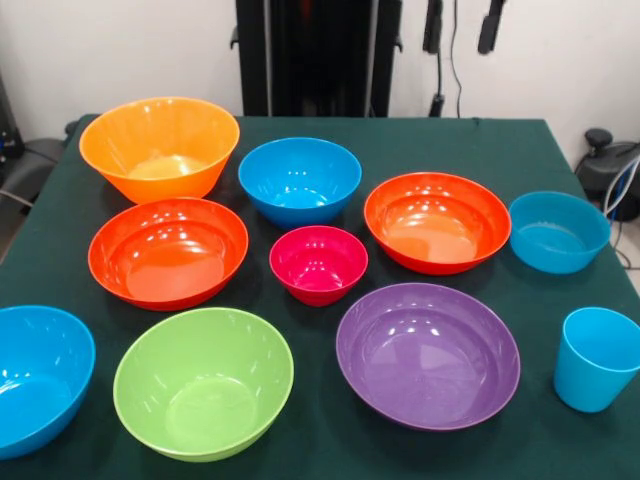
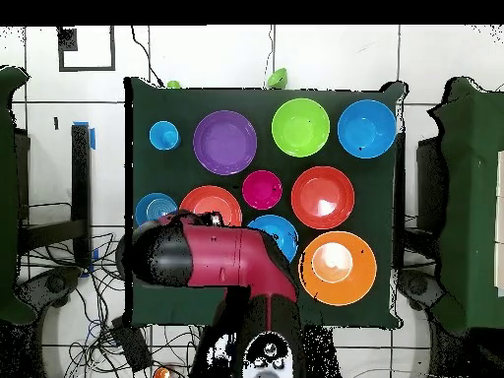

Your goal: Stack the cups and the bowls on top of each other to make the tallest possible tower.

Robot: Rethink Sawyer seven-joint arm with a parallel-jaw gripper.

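Nothing is stacked yet: every bowl sits alone on the table (image 1: 440, 140). The arm (image 2: 226, 261) is reaching out over the table. I can find the tool at the top of the front view, so I can tell it is spread.

The big orange bowl (image 2: 338, 268) is just beside the arm, but it is not close to the tool. The small pink bowl (image 2: 262, 189) is a bit further out. The pale-blue bowl (image 2: 155, 209) is near the arm's other side. The cup (image 2: 163, 135) is well away, at the far corner.

I would keep the big orange bowl as the bottom and bring a small thing to it first. I would come straight down on one rim, pinch it gently, and lift high before moving, so I don't bump the other bowls
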